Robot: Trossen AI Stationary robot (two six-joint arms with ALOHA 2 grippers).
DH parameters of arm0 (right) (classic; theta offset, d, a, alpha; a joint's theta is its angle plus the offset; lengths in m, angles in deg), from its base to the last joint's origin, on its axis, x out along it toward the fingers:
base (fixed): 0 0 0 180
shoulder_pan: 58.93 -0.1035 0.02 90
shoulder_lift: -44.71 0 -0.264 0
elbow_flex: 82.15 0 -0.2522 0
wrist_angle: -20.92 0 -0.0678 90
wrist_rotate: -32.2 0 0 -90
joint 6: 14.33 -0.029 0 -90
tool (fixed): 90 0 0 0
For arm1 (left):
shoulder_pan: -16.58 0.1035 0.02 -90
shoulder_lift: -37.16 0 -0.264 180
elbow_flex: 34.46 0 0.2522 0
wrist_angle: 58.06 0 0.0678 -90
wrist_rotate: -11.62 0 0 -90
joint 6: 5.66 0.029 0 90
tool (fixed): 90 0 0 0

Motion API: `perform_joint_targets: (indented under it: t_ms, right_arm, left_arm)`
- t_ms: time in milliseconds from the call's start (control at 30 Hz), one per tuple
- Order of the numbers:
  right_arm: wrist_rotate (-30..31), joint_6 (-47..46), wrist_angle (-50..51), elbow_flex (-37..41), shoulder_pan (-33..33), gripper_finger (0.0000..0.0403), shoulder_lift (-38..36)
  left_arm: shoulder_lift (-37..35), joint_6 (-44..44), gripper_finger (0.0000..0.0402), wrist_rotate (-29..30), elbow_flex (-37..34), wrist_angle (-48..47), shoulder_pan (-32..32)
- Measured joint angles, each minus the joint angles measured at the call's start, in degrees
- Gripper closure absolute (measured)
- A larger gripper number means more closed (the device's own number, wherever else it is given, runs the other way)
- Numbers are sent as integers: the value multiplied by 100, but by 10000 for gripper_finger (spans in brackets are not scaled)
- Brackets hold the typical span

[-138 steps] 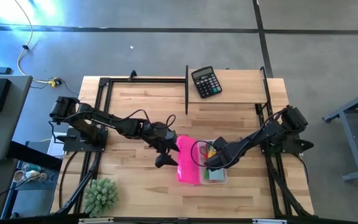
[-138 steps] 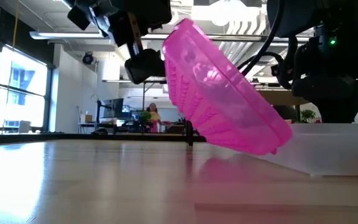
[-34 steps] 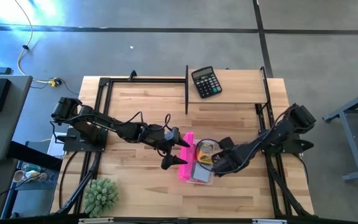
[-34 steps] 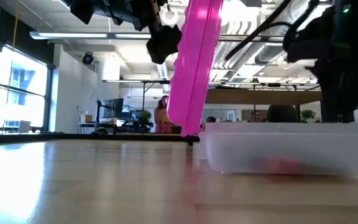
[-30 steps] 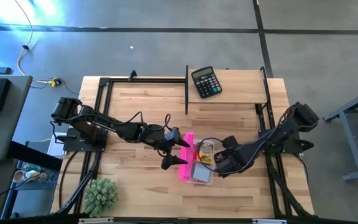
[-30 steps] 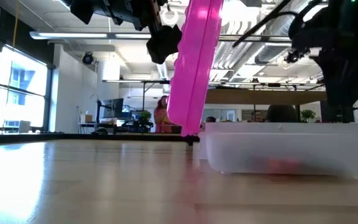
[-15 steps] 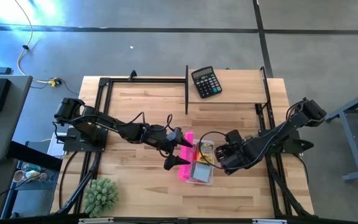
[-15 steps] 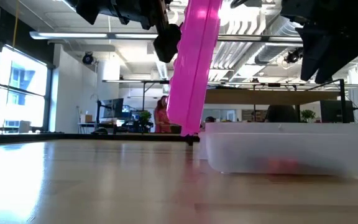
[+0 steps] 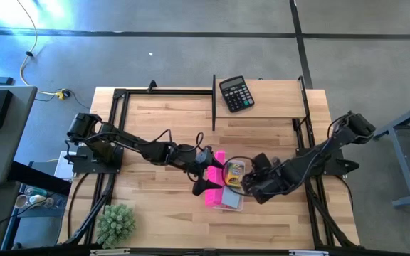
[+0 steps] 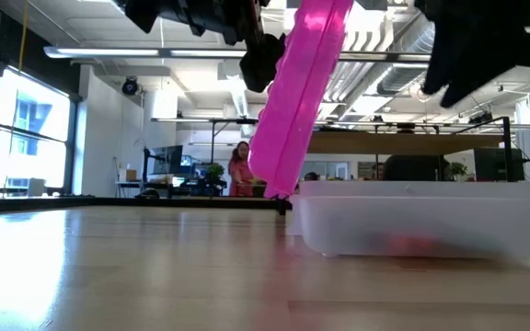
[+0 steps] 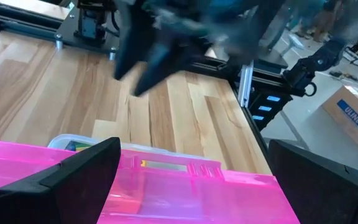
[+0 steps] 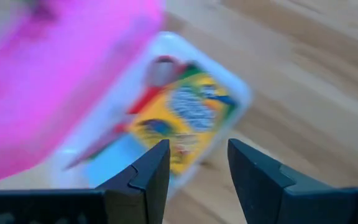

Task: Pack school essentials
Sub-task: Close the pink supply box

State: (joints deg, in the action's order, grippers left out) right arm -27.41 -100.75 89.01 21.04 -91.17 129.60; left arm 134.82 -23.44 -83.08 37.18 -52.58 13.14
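Now the wooden surface has lots of bare room all around. The clear case sits low in the middle of the high view, its pink lid standing almost straight up. The lid looks light and stiff, best held by its long edge. The left end effector is spread wide around that edge. The crayon box lies inside the case. The right end effector hangs above, partly open and holding nothing.

Right wrist view blurred: pink lid smeared, cut off at edge; crayon box print unreadable, pencils indistinguishable.
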Motion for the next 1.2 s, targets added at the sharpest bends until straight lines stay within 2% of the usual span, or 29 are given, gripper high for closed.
perform_joint_targets:
  t_ms: [267,467,567,867,1200]
  right_arm:
    - [609,1575,-1969,0,-453,249,-289]
    - [649,3155,-3663,0,-527,249,-128]
    - [465,3743,-4265,0,-463,249,22]
    - [-382,4071,-4889,0,-107,249,564]
    - [-863,4104,-5209,0,169,249,692]
  left_arm:
    - [1,-2,2,27,34,-69,0]
    - [4,-2,2,43,34,-76,0]
    - [6,-3,2,45,34,-78,0]
    - [6,-2,2,94,34,-65,0]
    - [6,-2,2,115,32,-25,4]
